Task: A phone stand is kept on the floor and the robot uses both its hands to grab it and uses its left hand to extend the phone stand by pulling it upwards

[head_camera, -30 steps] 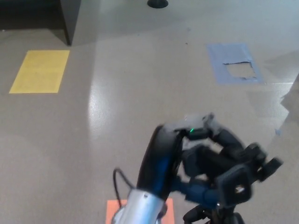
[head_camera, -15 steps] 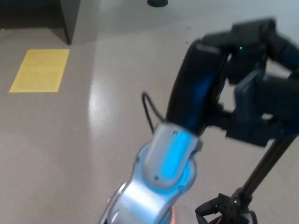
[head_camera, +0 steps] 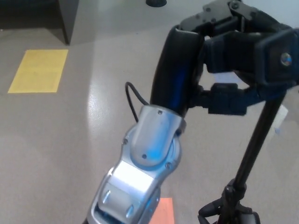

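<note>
Head view: looks down at the floor, left arm fills the middle of the frame.
Orange patch (head_camera: 161,211): nearest, at the bottom edge on the floor, partly behind the silver elbow.
Left arm (head_camera: 148,149): silver and blue-lit forearm joint rises from bottom centre, black upper section runs up to the right; thin black cable loops off its left side.
Phone stand (head_camera: 256,140): black pole is held up off the floor at lower right, tilts slightly right as it goes up; folded leg hub shows at the bottom edge, legs cut off by the frame.
Stand head (head_camera: 279,58): black boxy holder at the top of the pole, upper right, with a small round shiny spot on its face.
Left hand (head_camera: 231,49): black, raised high at top right, fingers curled closed around the stand's top section just beside the head; holding the phone stand.
Right hand: does not show.
Floor (head_camera: 70,140): grey speckled concrete, glare streak left of centre.
Yellow rectangle (head_camera: 38,70): flat on the floor, far left, well apart from the stand.
Dark cabinet (head_camera: 69,18): top left corner, far.
Round black base (head_camera: 156,3): top edge, far, mostly cut off.
</note>
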Motion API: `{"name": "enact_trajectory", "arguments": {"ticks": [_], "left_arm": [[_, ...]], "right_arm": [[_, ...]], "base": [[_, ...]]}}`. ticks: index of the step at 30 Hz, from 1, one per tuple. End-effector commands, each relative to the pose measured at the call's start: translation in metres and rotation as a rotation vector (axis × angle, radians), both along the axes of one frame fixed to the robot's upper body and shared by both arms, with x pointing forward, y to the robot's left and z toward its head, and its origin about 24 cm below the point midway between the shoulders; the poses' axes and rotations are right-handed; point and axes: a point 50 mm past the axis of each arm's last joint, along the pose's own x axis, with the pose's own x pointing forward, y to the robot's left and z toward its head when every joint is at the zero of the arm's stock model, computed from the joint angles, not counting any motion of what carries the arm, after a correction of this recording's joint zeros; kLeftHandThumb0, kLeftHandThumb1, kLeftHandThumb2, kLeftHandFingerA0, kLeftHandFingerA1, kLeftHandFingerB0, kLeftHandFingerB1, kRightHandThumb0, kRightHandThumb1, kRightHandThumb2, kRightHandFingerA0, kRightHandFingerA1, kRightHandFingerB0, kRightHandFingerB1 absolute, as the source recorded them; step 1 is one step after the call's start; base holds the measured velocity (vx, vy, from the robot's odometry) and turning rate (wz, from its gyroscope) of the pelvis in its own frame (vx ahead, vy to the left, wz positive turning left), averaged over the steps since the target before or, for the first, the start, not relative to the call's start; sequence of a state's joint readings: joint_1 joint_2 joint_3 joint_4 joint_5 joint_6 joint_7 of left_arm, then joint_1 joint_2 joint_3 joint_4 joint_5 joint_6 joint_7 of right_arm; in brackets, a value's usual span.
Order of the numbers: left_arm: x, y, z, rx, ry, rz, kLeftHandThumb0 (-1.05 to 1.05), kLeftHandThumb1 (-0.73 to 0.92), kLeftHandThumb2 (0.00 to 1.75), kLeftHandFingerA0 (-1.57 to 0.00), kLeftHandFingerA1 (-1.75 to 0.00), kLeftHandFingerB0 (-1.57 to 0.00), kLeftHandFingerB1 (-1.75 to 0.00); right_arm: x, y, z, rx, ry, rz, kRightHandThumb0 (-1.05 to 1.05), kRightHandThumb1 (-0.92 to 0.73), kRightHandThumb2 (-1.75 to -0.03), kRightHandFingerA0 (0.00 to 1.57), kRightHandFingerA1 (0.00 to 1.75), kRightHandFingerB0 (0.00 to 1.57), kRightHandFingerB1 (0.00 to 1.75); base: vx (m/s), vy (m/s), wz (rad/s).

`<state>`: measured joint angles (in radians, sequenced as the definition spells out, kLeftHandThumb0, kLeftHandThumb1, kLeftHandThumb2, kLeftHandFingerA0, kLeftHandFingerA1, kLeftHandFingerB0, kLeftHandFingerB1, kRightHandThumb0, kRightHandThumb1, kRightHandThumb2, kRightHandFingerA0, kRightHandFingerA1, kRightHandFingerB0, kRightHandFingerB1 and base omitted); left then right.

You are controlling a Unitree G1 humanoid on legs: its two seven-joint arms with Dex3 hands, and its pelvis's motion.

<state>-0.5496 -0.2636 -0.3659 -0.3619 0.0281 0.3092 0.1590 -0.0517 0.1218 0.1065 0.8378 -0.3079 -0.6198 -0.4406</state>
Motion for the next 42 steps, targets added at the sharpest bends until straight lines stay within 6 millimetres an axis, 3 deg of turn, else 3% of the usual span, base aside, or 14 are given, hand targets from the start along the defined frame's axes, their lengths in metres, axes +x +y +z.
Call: {"name": "enact_trajectory", "arguments": {"ticks": [1, 3, 4, 11, 15, 20, 21, 22, 24, 28, 29, 34, 35, 42], "left_arm": [[-0.065, -0.025, 0.165, -0.226, -0.516, -0.197, -0.27, 0.48, 0.61, -0.91, -1.75, -0.70, -1.75], [-0.069, -0.028, 0.164, -0.201, -0.532, -0.228, -0.27, 0.32, 0.88, -1.25, -1.39, -1.02, -1.28], [-0.070, -0.028, 0.163, -0.184, -0.539, -0.225, -0.26, 0.52, 0.67, -0.93, -1.75, -0.70, -1.75], [-0.069, -0.030, 0.146, -0.150, -0.521, -0.162, -0.18, 0.53, 0.64, -0.99, -1.75, -0.78, -1.75], [-0.066, -0.033, 0.082, -0.188, -0.257, -0.206, -0.24, 0.41, 0.84, -1.28, -1.45, -1.07, -1.34], [-0.070, -0.039, 0.016, -0.189, -0.018, -0.211, -0.19, 0.57, 0.62, -0.98, -1.75, -0.74, -1.75], [-0.071, -0.039, -0.015, -0.172, 0.078, -0.225, -0.16, 0.60, 0.64, -1.06, -1.75, -0.76, -1.75], [-0.079, -0.037, -0.061, -0.163, 0.236, -0.248, -0.16, 0.60, 0.64, -1.06, -1.75, -0.76, -1.75], [-0.085, -0.031, -0.102, -0.133, 0.352, -0.225, -0.19, 0.62, 0.60, -1.02, -1.75, -0.77, -1.75], [-0.092, -0.024, -0.129, -0.101, 0.419, -0.196, -0.19, 0.62, 0.60, -1.02, -1.75, -0.77, -1.75], [-0.096, -0.013, -0.147, -0.071, 0.451, -0.152, -0.17, 0.62, 0.62, -0.99, -1.75, -0.73, -1.75], [-0.107, 0.006, -0.173, -0.023, 0.496, -0.094, -0.17, 0.62, 0.62, -0.99, -1.75, -0.73, -1.75], [-0.111, 0.026, -0.196, -0.042, 0.593, -0.020, -0.27, 0.46, 0.85, -1.31, -1.49, -1.11, -1.39], [-0.128, 0.052, -0.225, -0.141, 0.732, 0.064, -0.15, 0.63, 0.61, -0.98, -1.75, -0.75, -1.75]], "right_arm": [[-0.020, -0.005, -0.014, 0.104, 0.051, -0.050, -0.39, -0.63, -0.65, 1.43, 1.44, 1.30, 1.39], [-0.019, -0.005, -0.014, 0.115, 0.051, -0.054, -0.39, -0.63, -0.65, 1.43, 1.43, 1.30, 1.39], [-0.019, -0.005, -0.014, 0.116, 0.049, -0.052, -0.39, -0.64, -0.64, 1.42, 1.42, 1.30, 1.41], [-0.016, -0.003, -0.013, 0.104, 0.049, -0.049, -0.39, -0.65, -0.59, 1.40, 1.42, 1.32, 1.45], [-0.016, -0.003, -0.013, 0.095, 0.034, -0.047, -0.41, -0.65, -0.64, 1.41, 1.43, 1.27, 1.43], [-0.013, -0.002, -0.011, 0.041, 0.007, -0.056, -0.40, -0.45, -0.86, 1.48, 1.40, 1.43, 1.40], [-0.013, 0.001, -0.011, -0.041, 0.017, -0.025, -0.47, -0.55, -0.95, 1.10, 1.13, 0.84, 1.01], [-0.013, 0.005, -0.011, -0.172, 0.020, 0.017, -0.47, -0.55, -0.95, 1.10, 1.13, 0.84, 1.01], [-0.013, 0.004, -0.018, -0.420, 0.065, 0.138, -0.52, -0.81, -0.58, 0.00, 1.25, 0.08, 1.19], [-0.013, -0.001, -0.022, -0.487, 0.098, 0.180, -0.52, -0.81, -0.58, 0.00, 1.25, 0.08, 1.19], [-0.011, -0.002, -0.018, -0.224, 0.099, 0.088, -0.40, -0.49, -0.77, 1.28, 1.11, 1.07, 1.02], [-0.010, -0.010, -0.011, 0.128, 0.021, -0.084, -0.40, -0.49, -0.77, 1.28, 1.11, 1.07, 1.02], [-0.006, -0.020, -0.012, 0.093, 0.044, -0.132, -0.51, -0.67, -0.60, 1.41, 1.37, 1.33, 1.47], [-0.004, -0.024, -0.011, 0.067, 0.045, -0.154, -0.41, -0.50, -0.90, 1.49, 1.43, 1.46, 1.43]], "base": [[0.00, 0.000, 0.00], [0.00, 0.000, 0.00], [0.00, 0.000, 0.00], [0.00, 0.000, 0.00], [0.00, 0.000, 0.00], [0.00, 0.000, 0.00], [0.00, 0.000, 0.00], [0.00, 0.000, 0.00], [0.00, 0.000, 0.00], [0.00, 0.000, 0.00], [0.00, 0.000, 0.00], [0.00, 0.000, 0.00], [0.00, 0.000, 0.00], [0.00, 0.000, 0.00]]}}
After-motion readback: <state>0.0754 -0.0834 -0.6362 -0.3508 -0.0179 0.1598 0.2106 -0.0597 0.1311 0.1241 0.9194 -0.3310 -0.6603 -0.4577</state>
